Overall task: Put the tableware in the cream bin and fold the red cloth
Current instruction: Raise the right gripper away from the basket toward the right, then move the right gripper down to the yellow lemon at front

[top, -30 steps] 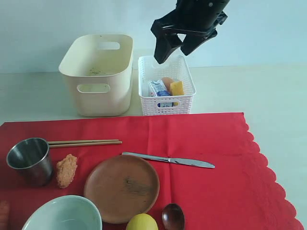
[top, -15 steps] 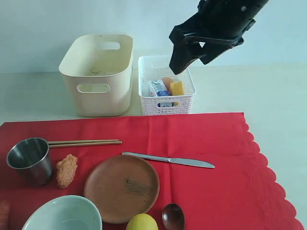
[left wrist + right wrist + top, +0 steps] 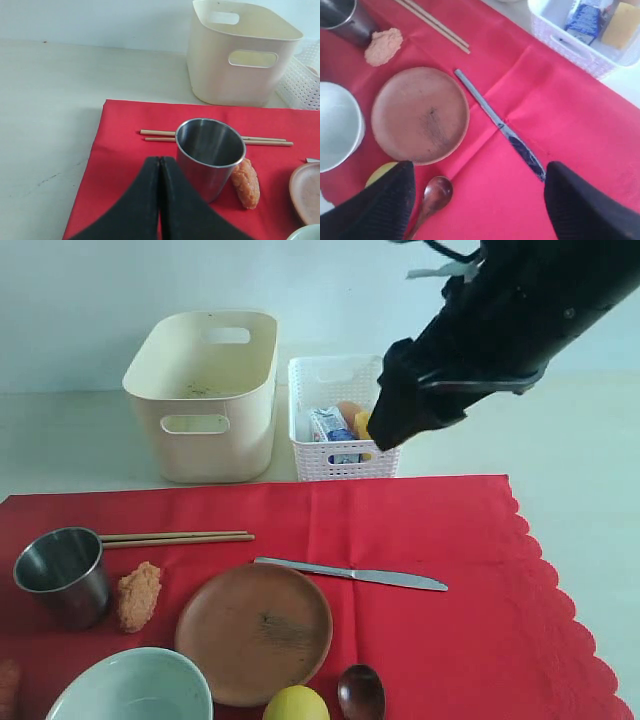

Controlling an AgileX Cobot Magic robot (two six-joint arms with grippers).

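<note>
Silver knife [image 3: 499, 125] on red cloth [image 3: 450, 530]; R gripper [image 3: 480, 200] aloft, jaws apart; L gripper [image 3: 160, 167] pressed together, empty.

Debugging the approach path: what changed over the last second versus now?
The right claw, open and empty throughout, swung from above the white basket to the right and lower in the exterior view, and now covers part of the basket's right side. Nothing was grasped or released. The steel cup, chopsticks, plate, knife, red cloth and cream bin have not moved.
</note>
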